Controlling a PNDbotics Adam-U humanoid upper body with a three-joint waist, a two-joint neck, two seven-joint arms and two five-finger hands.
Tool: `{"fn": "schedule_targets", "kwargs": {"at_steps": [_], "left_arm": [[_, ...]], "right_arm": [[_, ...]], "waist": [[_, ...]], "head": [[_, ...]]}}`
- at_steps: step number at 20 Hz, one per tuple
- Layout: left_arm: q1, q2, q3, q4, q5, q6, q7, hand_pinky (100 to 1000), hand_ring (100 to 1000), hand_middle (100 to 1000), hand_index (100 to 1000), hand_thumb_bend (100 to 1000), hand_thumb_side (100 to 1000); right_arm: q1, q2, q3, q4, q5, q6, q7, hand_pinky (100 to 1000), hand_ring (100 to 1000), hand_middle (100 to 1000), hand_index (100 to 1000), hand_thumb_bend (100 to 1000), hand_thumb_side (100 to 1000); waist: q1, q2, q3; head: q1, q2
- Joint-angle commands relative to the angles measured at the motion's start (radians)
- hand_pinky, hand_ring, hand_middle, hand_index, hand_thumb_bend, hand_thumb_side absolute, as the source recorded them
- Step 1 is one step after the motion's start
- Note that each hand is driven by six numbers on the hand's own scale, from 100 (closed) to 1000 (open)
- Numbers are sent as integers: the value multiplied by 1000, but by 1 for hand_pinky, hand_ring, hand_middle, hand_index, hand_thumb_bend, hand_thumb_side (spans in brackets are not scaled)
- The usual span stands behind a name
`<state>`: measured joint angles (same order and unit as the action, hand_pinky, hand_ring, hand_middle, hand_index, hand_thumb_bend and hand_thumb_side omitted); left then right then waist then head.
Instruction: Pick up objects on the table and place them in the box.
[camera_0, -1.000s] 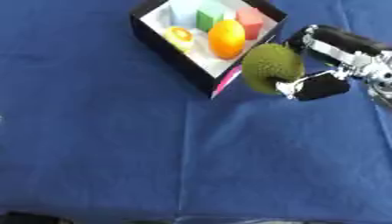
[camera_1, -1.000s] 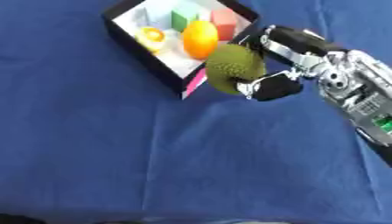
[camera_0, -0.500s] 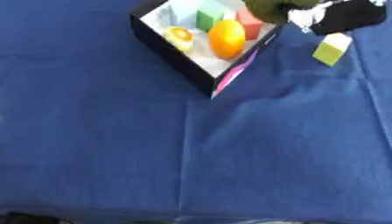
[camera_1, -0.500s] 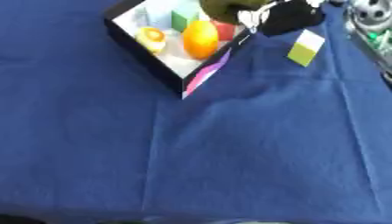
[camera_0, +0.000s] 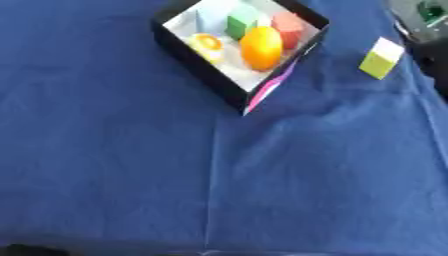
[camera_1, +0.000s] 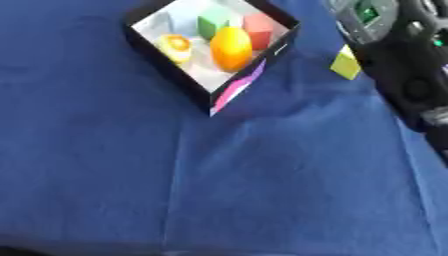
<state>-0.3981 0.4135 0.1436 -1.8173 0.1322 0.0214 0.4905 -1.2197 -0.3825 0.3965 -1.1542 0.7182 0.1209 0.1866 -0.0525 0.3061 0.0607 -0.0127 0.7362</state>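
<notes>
Right now only the right arm (camera_1: 398, 60) shows, along the right edge; the hand itself is out of frame, so can't tell if fingers are spread or curled. Yellow-green block (camera_0: 381, 58) lies on the blue cloth (camera_0: 219, 175) just left of that arm, w/ the box (camera_0: 197, 62) further left. Left hand isn't visible, so right side looks nearer for the next pick.

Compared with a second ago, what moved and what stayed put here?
A second ago the right hand held a green round fruit beside the box; it carried it up past the box's far corner. Now neither hand nor fruit shows, only the right arm along the right edge; whether the fruit was let go cannot be told. The yellow-green block, hidden at first, lies on the blue cloth. The orange and other items stayed in the box.
</notes>
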Motion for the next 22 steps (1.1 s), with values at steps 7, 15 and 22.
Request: {"fn": "schedule_targets", "kwargs": {"at_steps": [7, 15, 22], "left_arm": [[-17, 10, -3, -21, 0, -4, -4, 678, 749, 711, 781, 100, 599], [-10, 16, -2, -16, -6, -1, -14, 677, 749, 709, 780, 100, 594], [2, 26, 4, -13, -6, 1, -11, 677, 749, 709, 781, 100, 595]], "right_arm": [[-20, 70, -62, 202, 132, -114, 30, 905, 823, 792, 930, 227, 353], [-22, 38, -80, 152, 53, -122, 194, 988, 898, 892, 1000, 100, 299], [10, -67, -89, 19, -118, -91, 216, 1000, 930, 849, 940, 100, 207]], "waist": [[2, -46, 0], [1, -51, -10], [-6, -58, -27]], "head": [[-8, -12], [0, -9], [18, 1]]}}
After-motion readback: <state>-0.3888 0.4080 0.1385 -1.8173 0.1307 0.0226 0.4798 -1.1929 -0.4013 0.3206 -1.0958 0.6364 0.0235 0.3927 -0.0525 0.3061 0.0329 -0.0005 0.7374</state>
